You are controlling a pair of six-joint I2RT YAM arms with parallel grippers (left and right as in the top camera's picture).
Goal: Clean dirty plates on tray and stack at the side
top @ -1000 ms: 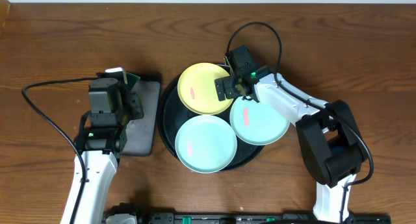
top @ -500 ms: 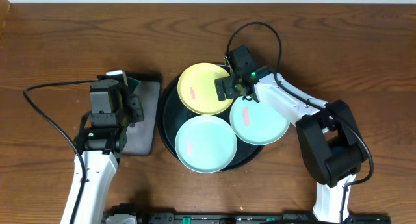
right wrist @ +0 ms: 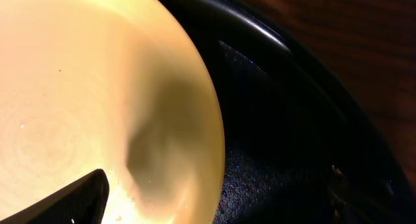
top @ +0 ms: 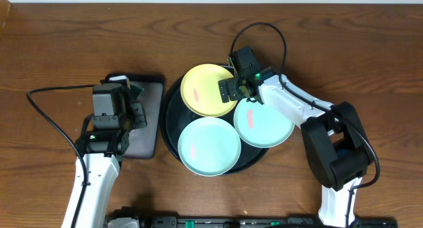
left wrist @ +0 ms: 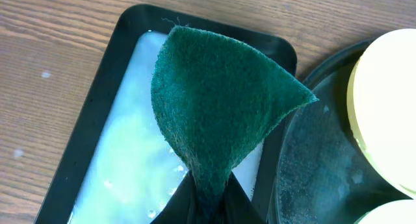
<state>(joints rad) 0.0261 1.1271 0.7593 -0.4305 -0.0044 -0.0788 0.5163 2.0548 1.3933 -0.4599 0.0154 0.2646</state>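
The round black tray [top: 171,122] holds three plates: a yellow plate [top: 205,89] at the back, a mint plate [top: 211,145] at the front and a mint plate [top: 264,125] at the right. Each has a small reddish smear. My right gripper [top: 229,90] is open at the yellow plate's right rim. In the right wrist view one finger [right wrist: 78,198] lies on the yellow plate [right wrist: 91,87], and the other is hidden. My left gripper [left wrist: 208,201] is shut on a folded green sponge [left wrist: 221,100] and holds it above the rectangular tray [left wrist: 97,113].
The rectangular black tray [top: 151,125] has a smooth, bare grey bottom and stands just left of the round tray, nearly touching it. Wooden table [top: 53,49] lies all around. Black cables run from both arms.
My left gripper has drawn back a little toward the table's front with the sponge, uncovering the rectangular tray's far edge. The right arm and the plates have not moved.
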